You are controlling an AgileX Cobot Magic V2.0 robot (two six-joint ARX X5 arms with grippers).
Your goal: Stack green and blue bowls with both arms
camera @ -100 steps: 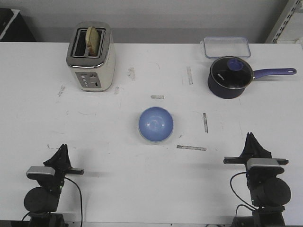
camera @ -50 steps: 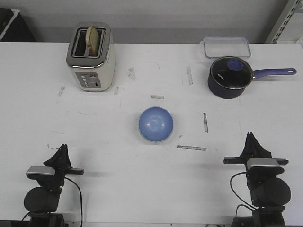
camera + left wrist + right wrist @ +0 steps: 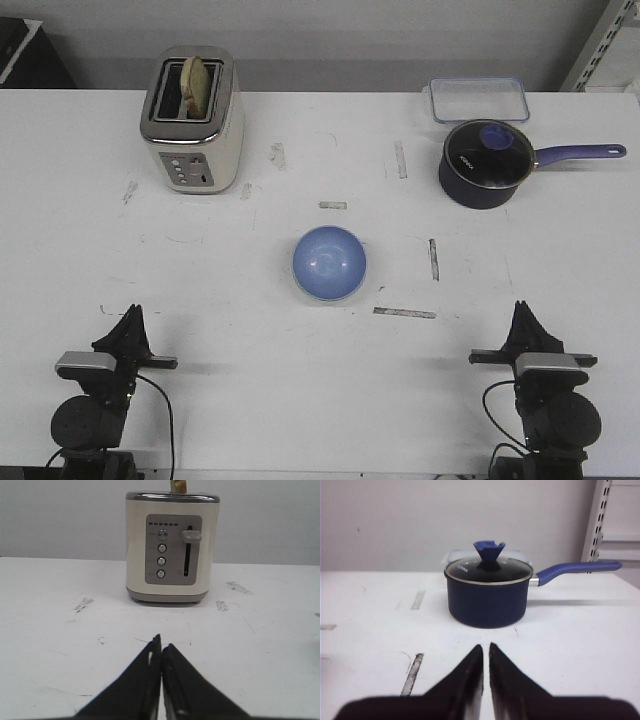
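A light blue bowl point(image 3: 329, 262) sits upright in the middle of the white table point(image 3: 250, 290). No green bowl shows in any view. My left gripper point(image 3: 132, 312) rests low at the near left, shut and empty, pointing toward the toaster; it also shows in the left wrist view point(image 3: 161, 642). My right gripper point(image 3: 522, 308) is moving down at the near right, shut and empty, pointing toward the saucepan; it also shows in the right wrist view point(image 3: 486, 647). Both grippers are far from the bowl.
A cream toaster point(image 3: 193, 120) with bread in it stands at the back left, also in the left wrist view point(image 3: 171, 545). A dark blue lidded saucepan point(image 3: 486, 162) with a long handle stands at the back right. A clear lidded box point(image 3: 479, 99) lies behind it.
My right arm has moved down slightly. The bowl and my left arm have not moved.
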